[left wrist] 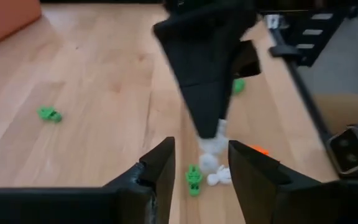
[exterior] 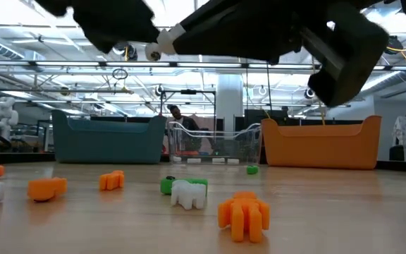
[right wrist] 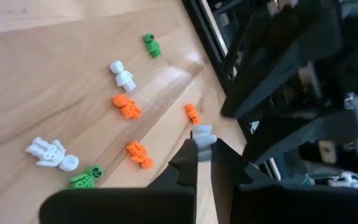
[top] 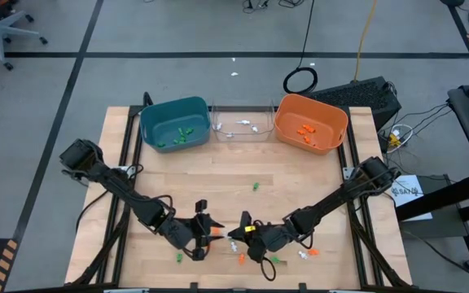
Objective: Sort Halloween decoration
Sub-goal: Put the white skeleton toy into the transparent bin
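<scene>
Overhead: a wooden table (top: pixel 300 195) w/ three bins along the far edge: teal bin (top: pixel 174 123) at left, clear bin (top: pixel 243 124) in the middle, orange bin (top: pixel 310 122) at right. Each already holds a few trinkets.

Both arms meet near the front centre. The right gripper (right wrist: pixel 202 144) is pinched closed on a small white trinket (right wrist: pixel 202 134), lifted above the tabletop. The left gripper (left wrist: pixel 199 163) sits just beside it, fingers (left wrist: pixel 161 167) parted and holding nothing.

Loose Halloween decoration lies on the wood around the grippers: orange figures (right wrist: pixel 127 106), white skeletons (right wrist: pixel 52 153), green pieces (right wrist: pixel 151 45). One green piece (top: pixel 256 186) lies alone mid-table.
</scene>
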Motion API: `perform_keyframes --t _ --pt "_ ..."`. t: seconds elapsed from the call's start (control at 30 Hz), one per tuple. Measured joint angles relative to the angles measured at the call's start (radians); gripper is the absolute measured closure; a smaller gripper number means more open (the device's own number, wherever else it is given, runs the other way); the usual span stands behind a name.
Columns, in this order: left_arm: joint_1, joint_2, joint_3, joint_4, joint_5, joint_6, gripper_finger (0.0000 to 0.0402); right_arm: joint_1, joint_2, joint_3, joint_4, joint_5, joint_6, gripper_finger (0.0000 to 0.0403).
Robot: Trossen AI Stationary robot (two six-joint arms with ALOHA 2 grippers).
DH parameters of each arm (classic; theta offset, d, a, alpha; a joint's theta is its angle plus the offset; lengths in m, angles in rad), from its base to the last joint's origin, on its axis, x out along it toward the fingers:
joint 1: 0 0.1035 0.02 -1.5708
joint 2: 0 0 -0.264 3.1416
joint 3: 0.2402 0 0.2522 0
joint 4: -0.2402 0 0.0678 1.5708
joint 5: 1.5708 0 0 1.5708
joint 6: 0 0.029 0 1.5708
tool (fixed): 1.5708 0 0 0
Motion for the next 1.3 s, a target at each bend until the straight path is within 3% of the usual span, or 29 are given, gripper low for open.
perform_keyframes --t 0.43,0.63,0.8,1.0,1.2,1.3 --pt "-0.096 -0.050 0.000 -0.007 -0.084 0.102 0.0249 0.012 -0.224 -0.001 -0.179 0.032 0.309 0.0402" --pt "-0.103 -0.050 0.000 -0.007 -0.084 0.110 0.0249 -0.035 -0.332 -0.011 -0.250 0.037 0.513 0.0403" --pt "-0.102 -0.050 0.000 -0.006 -0.084 0.108 0.0249 -0.098 -0.377 -0.088 -0.189 0.028 0.650 0.0403" --pt "-0.103 -0.050 0.000 -0.007 -0.084 0.105 0.0249 -0.164 -0.377 -0.171 0.039 0.019 0.690 0.0403" --pt "-0.103 -0.050 0.000 -0.008 -0.084 0.106 0.0249 -0.212 -0.376 -0.214 0.101 -0.108 0.742 0.0403" --pt "-0.103 -0.050 0.000 -0.008 -0.084 0.106 0.0249 -0.218 -0.377 -0.232 0.107 -0.111 0.760 0.0403"
